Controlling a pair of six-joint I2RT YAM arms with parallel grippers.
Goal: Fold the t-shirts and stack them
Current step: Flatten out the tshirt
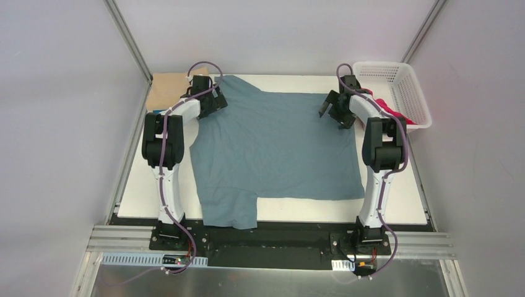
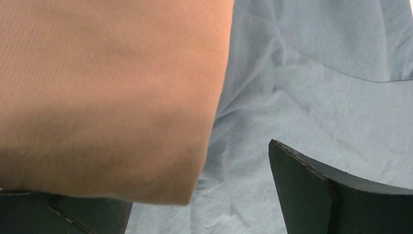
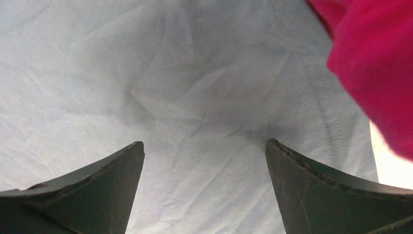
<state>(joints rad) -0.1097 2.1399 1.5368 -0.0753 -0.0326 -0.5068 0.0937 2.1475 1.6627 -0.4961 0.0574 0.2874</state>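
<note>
At the near edge of the table, one sleeve of the teal shirt hangs over the rim beside the left arm's base. The rest of this shirt lies spread flat and mildly wrinkled, covering most of the tabletop between the two arms.

Farther back, the left gripper is at the shirt's far-left corner. In its wrist view the jaws stand wide apart over teal cloth with nothing clamped. A folded edge of the tan shirt lies across the left finger and hides most of it.

The right gripper is at the shirt's far-right corner. Its jaws are also spread wide, with creased teal cloth between and below the fingers. Nothing is pinched, and I cannot tell whether the tips touch the cloth.

In the top view the tan shirt sits at the far-left corner of the table, just beside the left gripper. At the far right stands the basket, with the magenta shirt bunched inside, near the right gripper.
</note>
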